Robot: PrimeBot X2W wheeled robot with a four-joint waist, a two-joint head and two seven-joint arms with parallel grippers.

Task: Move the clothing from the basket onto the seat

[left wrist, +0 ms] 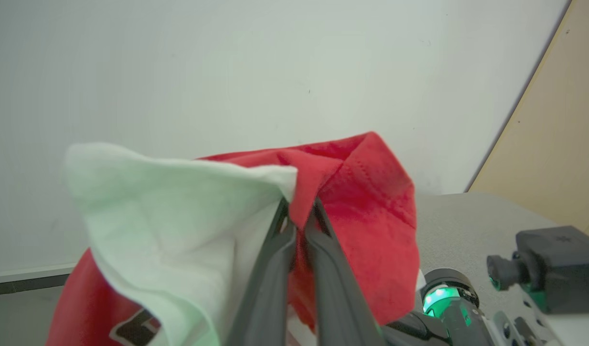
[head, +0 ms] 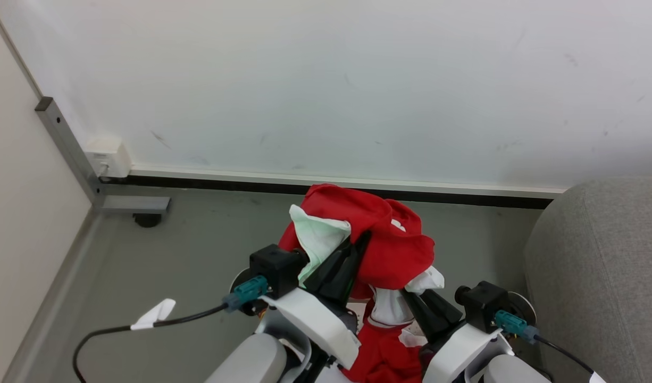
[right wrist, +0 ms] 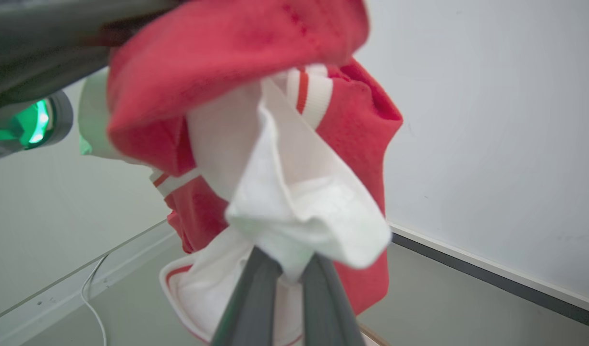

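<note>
Clothing (head: 390,239): a red-and-white sports garment, bunched and held in the air between both tools. It hangs over the floor (head: 198,255), left of the sofa (head: 597,266).

Left tool (head: 360,242): clamped on a fold where red fabric meets a white panel. In the left wrist view the fingers (left wrist: 270,278) are pinched together with cloth between them.

Right tool (head: 411,298): clamped on a white panel lower down. More red fabric trails below it, toward the bottom edge of the head view.

Step, my read: transfer leg. The garment is gripped and raised but not yet over the sofa.

Next move needs:
- Turn right toward the sofa with only the right grip kept.
- Carry high enough that the hanging tail clears the sofa's rounded edge.
- Let that grip go only once the bulk is over the cushion.
- Watch for the loose lower part snagging or dragging.

Surface: grey woven upholstery with a rounded corner and a faint seam line. It is soft, so the drop should be forgiving.

Room:
- Pale scuffed wall (head: 331,80) with white skirting (head: 331,181) and a dark gap under it.
- Smooth grey floor.
- Grey metal rail (head: 65,143) in the left corner, with a white box (head: 108,157) beside it.
- Black cable (head: 118,330) with a white tag, lower left.
</note>
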